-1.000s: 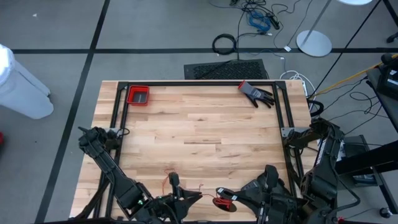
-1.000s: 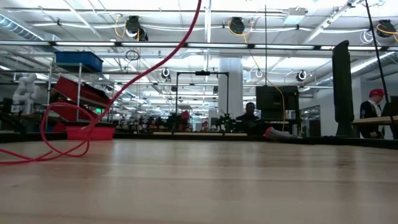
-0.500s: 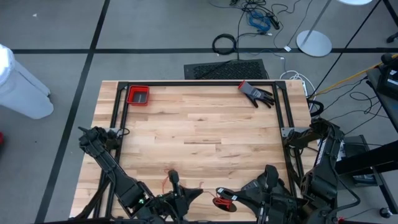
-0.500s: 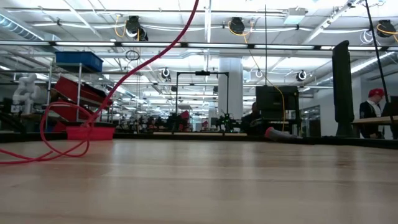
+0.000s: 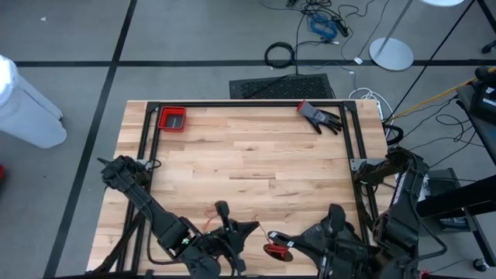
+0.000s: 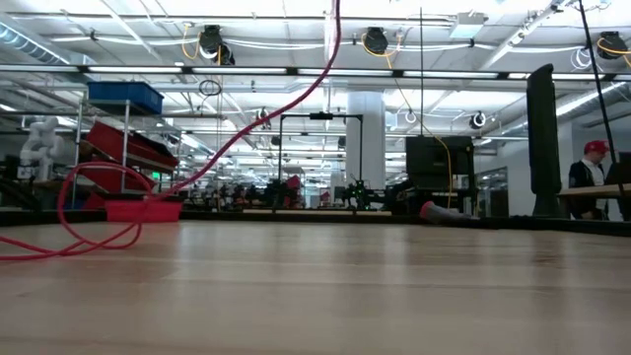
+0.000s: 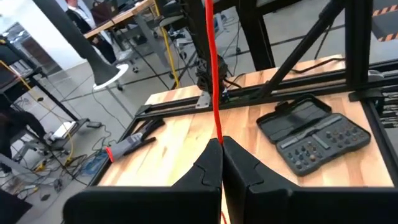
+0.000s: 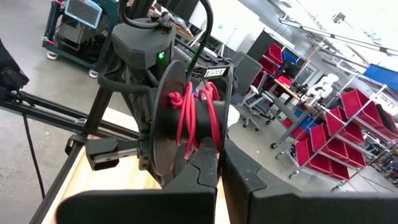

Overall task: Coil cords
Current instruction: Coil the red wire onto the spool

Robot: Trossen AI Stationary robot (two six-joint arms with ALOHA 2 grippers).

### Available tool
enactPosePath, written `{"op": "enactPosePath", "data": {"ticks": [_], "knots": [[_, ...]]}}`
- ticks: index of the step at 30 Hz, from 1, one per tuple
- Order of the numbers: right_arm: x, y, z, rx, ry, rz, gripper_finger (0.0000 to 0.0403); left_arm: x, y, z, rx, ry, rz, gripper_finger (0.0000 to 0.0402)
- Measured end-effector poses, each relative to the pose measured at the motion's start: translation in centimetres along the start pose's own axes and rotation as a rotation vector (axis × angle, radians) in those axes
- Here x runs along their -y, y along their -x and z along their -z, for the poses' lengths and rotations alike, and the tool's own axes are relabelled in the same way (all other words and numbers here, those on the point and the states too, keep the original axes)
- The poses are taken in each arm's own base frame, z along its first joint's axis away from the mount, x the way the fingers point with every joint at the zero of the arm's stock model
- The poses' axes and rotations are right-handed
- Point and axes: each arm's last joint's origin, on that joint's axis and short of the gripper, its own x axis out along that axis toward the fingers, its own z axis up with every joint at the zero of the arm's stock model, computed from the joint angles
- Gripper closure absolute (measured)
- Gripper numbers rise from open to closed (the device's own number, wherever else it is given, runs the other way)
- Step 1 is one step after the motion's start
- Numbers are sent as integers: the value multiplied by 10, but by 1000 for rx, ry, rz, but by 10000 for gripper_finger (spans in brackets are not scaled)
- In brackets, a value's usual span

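The thin red cord [image 6: 212, 158] rises from a loose loop lying on the table [image 6: 94, 222] up out of the low view. Its other end is wound on a small round black disc [image 8: 186, 121], which also shows near the table's front edge [image 5: 273, 249]. My left gripper [image 5: 242, 229] is shut on the cord just left of the disc. My right gripper [image 5: 282, 246] is shut on the disc. My left gripper pinches the red cord [image 7: 217, 134] between its two fingertips, a single strand. The cord [image 7: 210, 56] runs straight and taut away from the fingers. The gripper is clear of the table. My right gripper holds the black disc by its rim [image 8: 200, 149], pinched between the two fingers. The disc stands on edge in the hold, with several turns of red cord [image 8: 198, 115] wound around its middle. It is high above the table near the front edge.
A red bin [image 5: 172, 118] sits at the far left corner and a black and red glove [image 5: 319, 116] at the far right. A black frame [image 5: 248, 103] runs along the table's far edge and sides. The middle of the table is bare wood.
My left gripper has moved toward the far edge and a little toward the table's right, still shut on the cord. The cord's rising part has swung to the right with it, while the loop on the table has stayed in place.
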Motion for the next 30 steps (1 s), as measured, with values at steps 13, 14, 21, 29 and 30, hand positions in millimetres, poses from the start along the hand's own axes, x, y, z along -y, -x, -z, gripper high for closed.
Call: {"op": "enactPosePath", "data": {"ticks": [13,14,21,29,30], "knots": [[3,-28,7,-39,-18,63,403,-3,-6,0,-5,7,-8,401],[3,-31,8,-43,-17,69,403,-3,-6,-1,-2,11,-8,401],[2,-54,16,-79,-14,129,403,-3,-6,-4,16,42,-4,401],[-4,-87,29,-132,41,245,403,-3,-5,-4,17,40,-2,401],[-4,-89,30,-135,41,252,403,-3,-5,-4,17,40,-2,402]]}}
